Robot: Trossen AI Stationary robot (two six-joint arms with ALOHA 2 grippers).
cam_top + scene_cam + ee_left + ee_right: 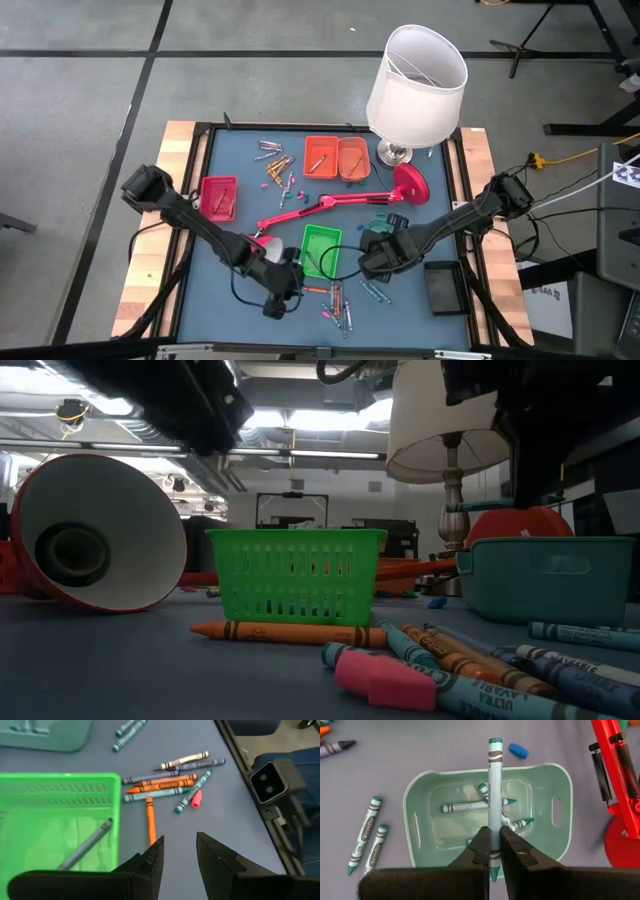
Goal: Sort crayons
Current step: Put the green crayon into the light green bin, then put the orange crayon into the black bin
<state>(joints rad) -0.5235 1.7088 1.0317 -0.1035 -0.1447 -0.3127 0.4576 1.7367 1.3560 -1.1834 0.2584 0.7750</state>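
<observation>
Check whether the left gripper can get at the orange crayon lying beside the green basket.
Probably yes: the left gripper is open and empty, and the orange crayon lies apart from the green basket on bare mat just ahead, nothing between them.

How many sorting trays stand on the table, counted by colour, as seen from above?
Red tray: 1
Orange trays: 2
Green tray: 1
Teal tray: 1
Dark tray: 1
Total: 6
</observation>
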